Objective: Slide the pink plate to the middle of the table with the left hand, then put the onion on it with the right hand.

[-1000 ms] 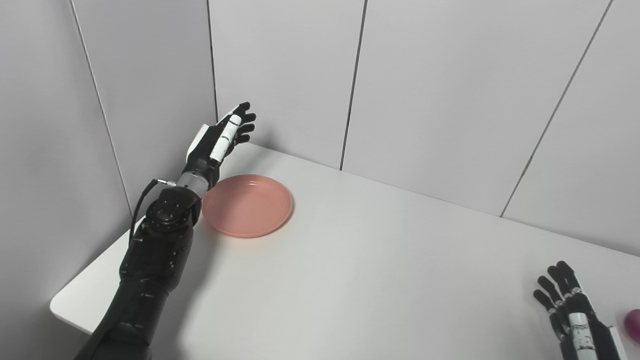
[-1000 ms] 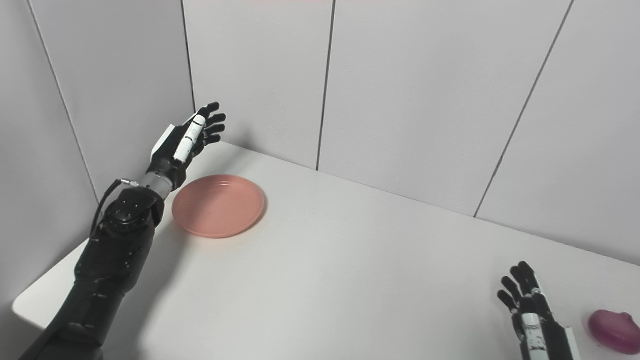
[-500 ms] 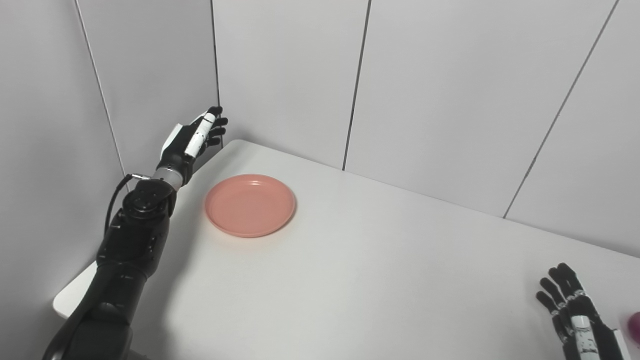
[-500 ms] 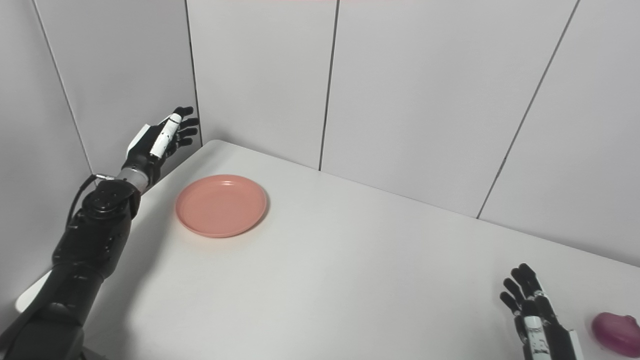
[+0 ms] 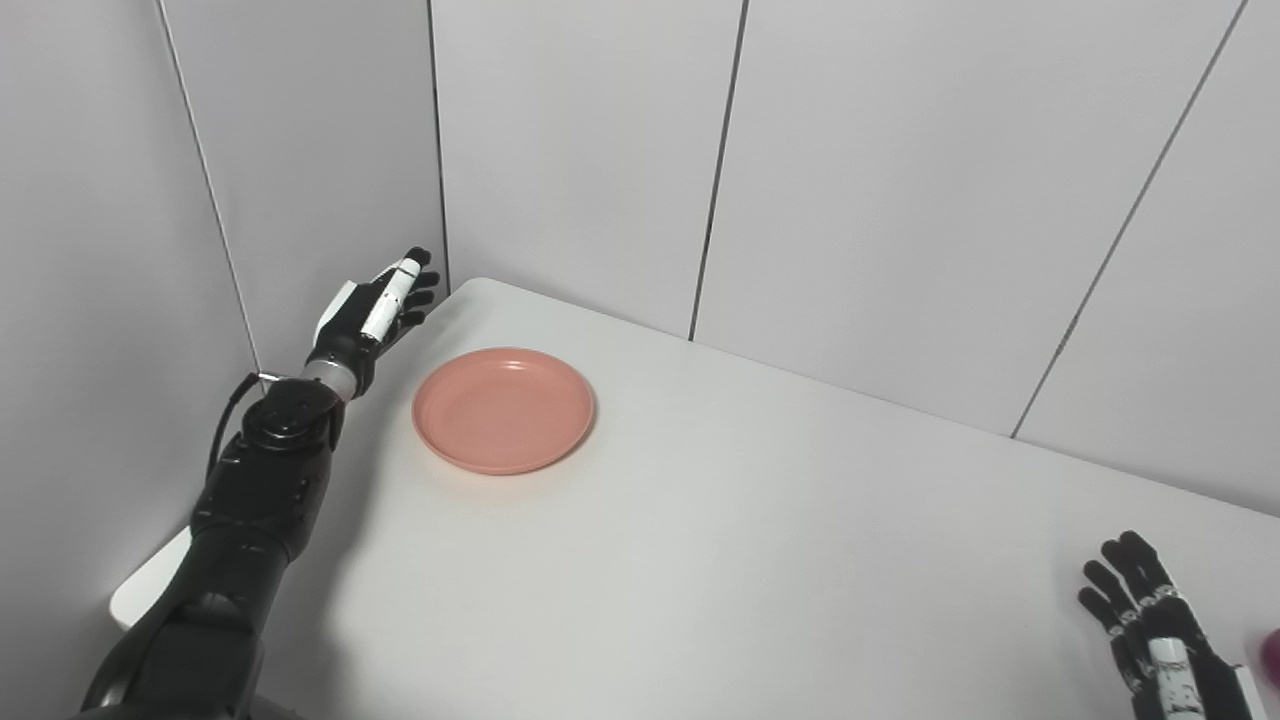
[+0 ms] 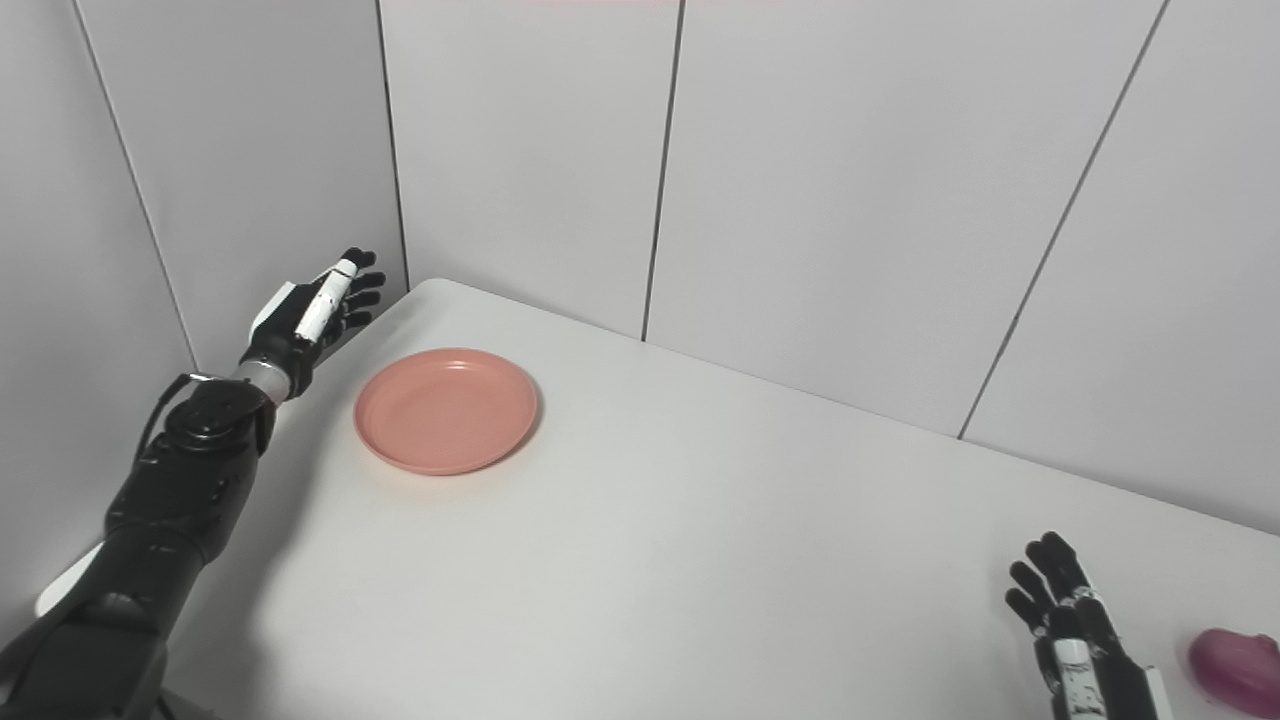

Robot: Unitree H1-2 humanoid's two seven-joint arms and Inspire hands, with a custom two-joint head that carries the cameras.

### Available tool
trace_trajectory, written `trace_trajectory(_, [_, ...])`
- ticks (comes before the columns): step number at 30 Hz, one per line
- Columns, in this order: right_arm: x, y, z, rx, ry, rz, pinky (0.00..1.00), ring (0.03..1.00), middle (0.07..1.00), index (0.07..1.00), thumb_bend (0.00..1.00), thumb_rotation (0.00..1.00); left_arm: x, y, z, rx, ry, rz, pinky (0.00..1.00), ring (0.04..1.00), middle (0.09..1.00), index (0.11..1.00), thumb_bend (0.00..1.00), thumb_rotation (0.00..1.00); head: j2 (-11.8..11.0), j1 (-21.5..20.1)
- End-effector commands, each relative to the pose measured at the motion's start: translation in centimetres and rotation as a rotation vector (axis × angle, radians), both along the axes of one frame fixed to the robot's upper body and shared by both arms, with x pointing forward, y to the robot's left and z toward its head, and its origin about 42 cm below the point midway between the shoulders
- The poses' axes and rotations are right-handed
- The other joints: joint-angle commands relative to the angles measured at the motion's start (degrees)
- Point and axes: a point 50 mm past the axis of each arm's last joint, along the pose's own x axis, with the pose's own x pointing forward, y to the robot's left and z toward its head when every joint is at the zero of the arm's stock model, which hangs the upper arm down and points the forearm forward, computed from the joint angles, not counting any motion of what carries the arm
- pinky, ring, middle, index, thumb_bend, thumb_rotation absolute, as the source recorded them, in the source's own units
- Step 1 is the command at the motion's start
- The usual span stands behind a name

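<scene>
Meanwhile, the left hand (image 5: 372,308) hovers empty with fingers spread at the far left table (image 5: 760,540) edge, apart from the pink plate (image 5: 503,409) lying just to its right, as the right hand (image 6: 1070,630), also open, rests near right beside the purple onion (image 6: 1234,668).

Plate (image 5: 503,410) lies far left on table (image 5: 700,560); onion (image 6: 1232,668) near right.

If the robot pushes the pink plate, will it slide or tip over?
The pink plate probably slides: it is shallow and sits flat on the smooth white table. It looks stiff, so it likely keeps its shape. A push low on its rim seems unlikely to tip it.
</scene>
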Motion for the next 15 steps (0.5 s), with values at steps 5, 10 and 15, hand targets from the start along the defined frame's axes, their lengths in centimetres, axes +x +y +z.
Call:
trace_trajectory(5, [-1.5,-0.4,-1.2,0.013,0.032,-0.011,0.86,0.899,0.917,0.921,0.71,0.77,1.0,0.5,2.2,0.016,-0.102,-0.004,0.89,0.895,0.898,0.889,0.49,1.00,0.49,0.18])
trace_trajectory(10, [-1.6,-0.3,-1.1,0.001,0.023,-0.012,0.86,0.898,0.920,0.923,0.71,0.79,0.8,0.2,0.7,0.018,-0.073,-0.022,0.86,0.885,0.897,0.890,0.52,1.00,0.68,0.12])
trace_trajectory(15, [-1.6,-0.2,-1.0,0.011,0.023,-0.013,0.87,0.902,0.924,0.929,0.70,0.78,0.6,-0.5,-0.6,0.018,-0.069,-0.043,0.86,0.874,0.885,0.889,0.52,1.00,0.89,-0.13])
